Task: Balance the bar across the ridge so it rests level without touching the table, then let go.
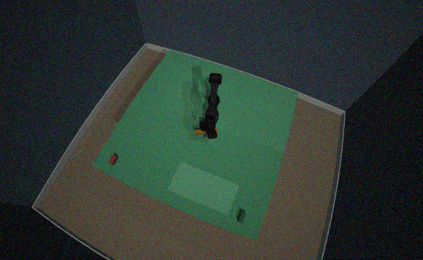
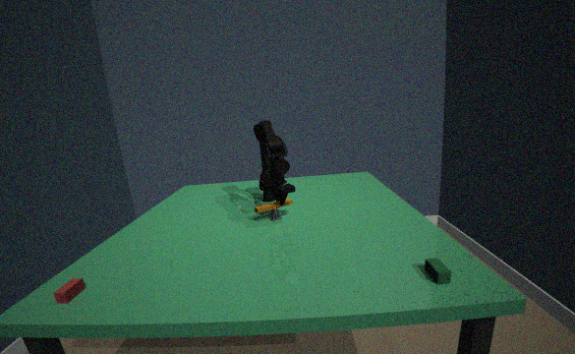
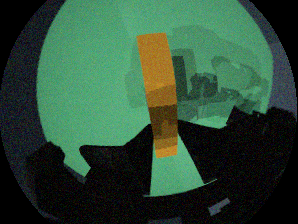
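Dim blue-grey walls (image 2: 277, 69) surround a green table (image 2: 316, 275) on brown floor (image 1: 99, 217).

From above, the end effector (image 1: 210, 132) covers the bar's (image 1: 199, 132) middle and the ridge (image 2: 275, 214) entirely; from the side that ridge shows as a small stub just beneath the bar.
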